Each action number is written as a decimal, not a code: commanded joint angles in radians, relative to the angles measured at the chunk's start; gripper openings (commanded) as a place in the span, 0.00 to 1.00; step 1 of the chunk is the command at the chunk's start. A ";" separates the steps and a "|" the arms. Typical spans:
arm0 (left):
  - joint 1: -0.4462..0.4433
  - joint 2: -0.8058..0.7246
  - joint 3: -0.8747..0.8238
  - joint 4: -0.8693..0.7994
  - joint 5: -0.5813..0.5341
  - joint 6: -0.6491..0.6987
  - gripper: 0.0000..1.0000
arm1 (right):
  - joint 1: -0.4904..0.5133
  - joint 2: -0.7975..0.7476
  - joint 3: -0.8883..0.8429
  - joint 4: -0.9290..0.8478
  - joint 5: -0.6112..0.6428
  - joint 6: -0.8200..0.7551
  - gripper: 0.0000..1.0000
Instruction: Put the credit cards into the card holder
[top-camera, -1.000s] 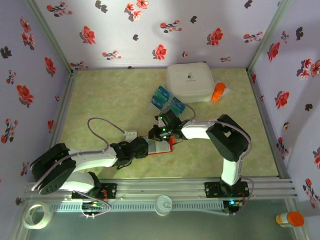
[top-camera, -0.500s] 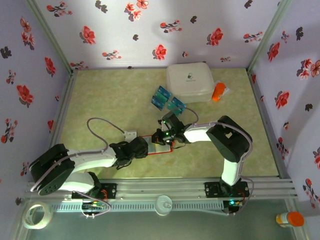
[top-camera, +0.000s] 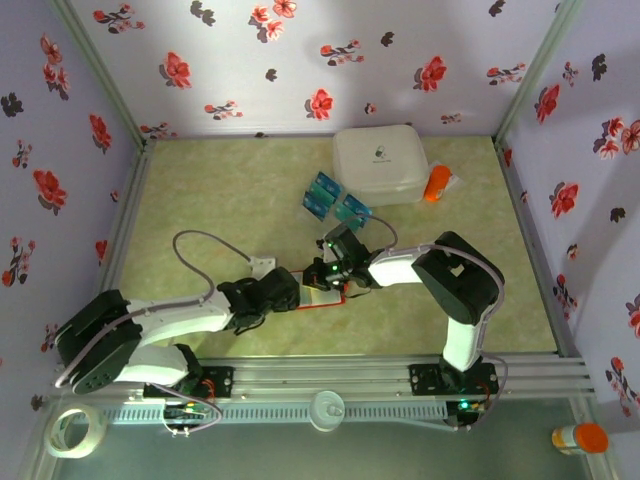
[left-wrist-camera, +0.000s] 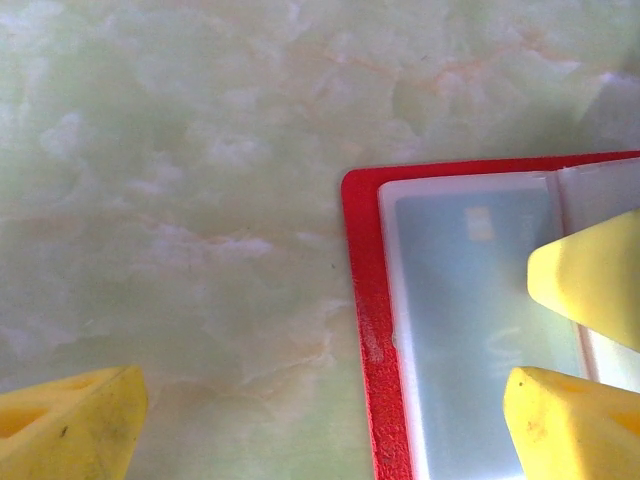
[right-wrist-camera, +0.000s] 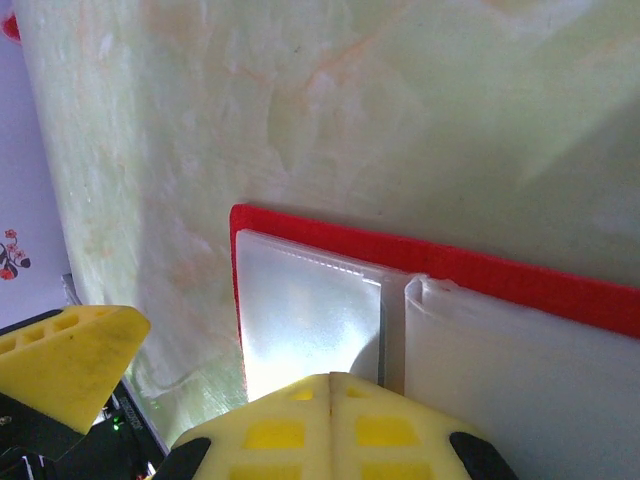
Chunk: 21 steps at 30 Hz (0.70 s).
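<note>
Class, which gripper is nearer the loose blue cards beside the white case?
Right. The right gripper sits over the red wallet, on the side towards the cards; the left gripper is at the wallet's left edge, farther from them.

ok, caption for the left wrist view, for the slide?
Left gripper open astride a corner of the card holder; a card sits in its clear pocket.

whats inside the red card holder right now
A bluish card shows through one clear pocket of the card holder. The other pockets look frosted and yellow jaws cover part, so their contents cannot be seen.
</note>
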 joint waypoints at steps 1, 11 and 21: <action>-0.001 0.046 0.012 -0.008 -0.009 0.026 0.93 | -0.004 0.019 -0.017 0.007 0.018 0.008 0.01; -0.002 0.100 -0.021 -0.008 -0.008 -0.004 0.91 | -0.038 -0.065 0.056 -0.109 0.013 -0.045 0.03; -0.004 0.106 -0.037 0.004 -0.009 -0.010 0.90 | -0.207 -0.204 0.436 -0.716 0.280 -0.431 0.34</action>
